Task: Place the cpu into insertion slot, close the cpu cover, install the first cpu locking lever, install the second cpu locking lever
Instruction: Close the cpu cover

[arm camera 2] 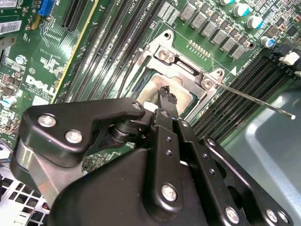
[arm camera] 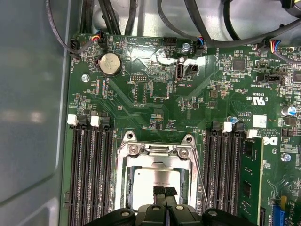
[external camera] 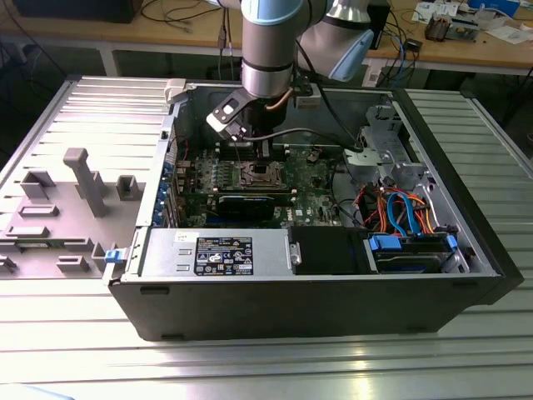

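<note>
We log an open computer case (external camera: 291, 300) lying on a slotted aluminium table (external camera: 466, 358), with its motherboard (external camera: 312, 192) facing up. Our landmark is the CPU socket (arm camera: 157, 176) in the middle of the board, and everything below is placed against it.

The arm (external camera: 266, 50) stands above the socket, and the gripper (arm camera: 164, 192) hangs right over it. In the first wrist view we see its two black fingertips (arm camera: 160, 190) pressed together side by side with nothing between them. The tips are over the cpu, inside the socket's window. We cannot tell whether they touch the metal beneath.

The cpu (arm camera: 153, 181) sits flat in the socket, its silvery-grey top facing up. The cpu cover (arm camera: 123, 176) lies down around it and frames the chip through its window. In the second wrist view, the end of the cover with two screws shows just past the fingertips.

One locking lever (arm camera 2: 256, 101) — a thin wire rod — leaves a corner of the socket. It passes over the memory slots (arm camera: 91, 174) beside the socket, and its free end reaches out past them. In the first wrist view the same rod runs along one side of the socket, between the cover and the slots.

Black memory slots flank the socket on both sides. A green memory module (arm camera: 249, 174) stands in the bank on the lever's side, farther from the socket than the lever. A coin cell battery (arm camera: 109, 63) sits on the board well apart from the socket — nearer the case wall.
</note>
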Robot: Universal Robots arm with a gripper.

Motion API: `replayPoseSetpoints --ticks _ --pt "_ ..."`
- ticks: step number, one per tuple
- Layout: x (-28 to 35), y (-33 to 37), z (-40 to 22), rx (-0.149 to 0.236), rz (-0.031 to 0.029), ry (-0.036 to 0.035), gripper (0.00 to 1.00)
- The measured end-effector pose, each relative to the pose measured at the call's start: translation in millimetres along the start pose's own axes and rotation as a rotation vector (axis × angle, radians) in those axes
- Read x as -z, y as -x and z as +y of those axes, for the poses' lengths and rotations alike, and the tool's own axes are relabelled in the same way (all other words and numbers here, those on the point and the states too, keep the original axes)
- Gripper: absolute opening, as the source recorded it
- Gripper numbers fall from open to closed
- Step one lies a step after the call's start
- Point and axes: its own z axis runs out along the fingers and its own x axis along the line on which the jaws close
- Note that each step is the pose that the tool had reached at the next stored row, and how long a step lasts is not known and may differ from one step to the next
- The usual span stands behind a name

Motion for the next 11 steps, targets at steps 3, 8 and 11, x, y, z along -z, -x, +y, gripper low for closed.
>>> replayPoseSetpoints --ticks 3,8,11 --pt "0.6 0.0 0.0 0.0 0.0003 0.0002 0.11" --pt "1.4 0.0 0.0 0.0 0.0001 0.0001 0.11" --pt "2.1 0.0 0.0 0.0 0.0 0.0 0.11"
